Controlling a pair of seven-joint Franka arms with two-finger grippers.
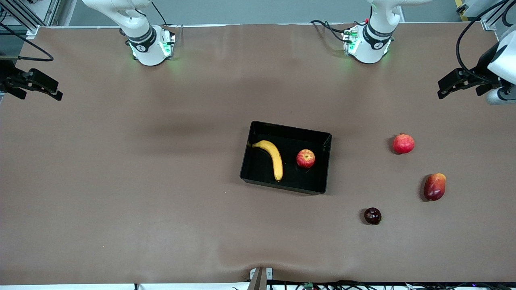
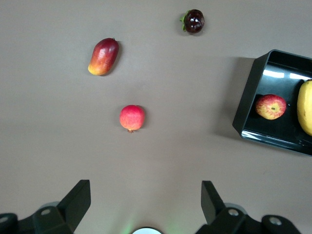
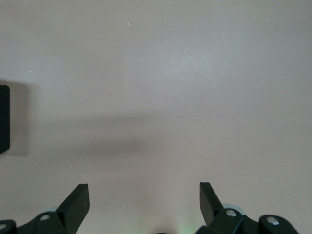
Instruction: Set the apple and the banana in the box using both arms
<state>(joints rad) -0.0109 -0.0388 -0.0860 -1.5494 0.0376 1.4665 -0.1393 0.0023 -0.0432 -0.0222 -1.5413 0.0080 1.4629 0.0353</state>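
The black box (image 1: 290, 127) sits mid-table. Inside it the yellow banana (image 1: 272, 157) lies toward the right arm's end, and the red, yellow-speckled apple (image 1: 306, 158) rests beside it toward the left arm's end. The left wrist view also shows the apple (image 2: 271, 107), part of the banana (image 2: 305, 107) and the box wall (image 2: 247, 100). My left gripper (image 1: 441, 90) (image 2: 146, 190) hangs open and empty over the table at the left arm's end. At the right arm's end my right gripper (image 1: 57, 92) (image 3: 144, 191) is open over bare table, well away from the box.
Three fruits lie on the table between the box and the left arm's end: a plain red fruit with a crown tip (image 1: 403, 143) (image 2: 132, 117), an oblong red-orange fruit (image 1: 434, 187) (image 2: 103, 56), and a small dark fruit (image 1: 372, 216) (image 2: 194, 21) nearest the front camera. A box corner (image 3: 4, 119) shows in the right wrist view.
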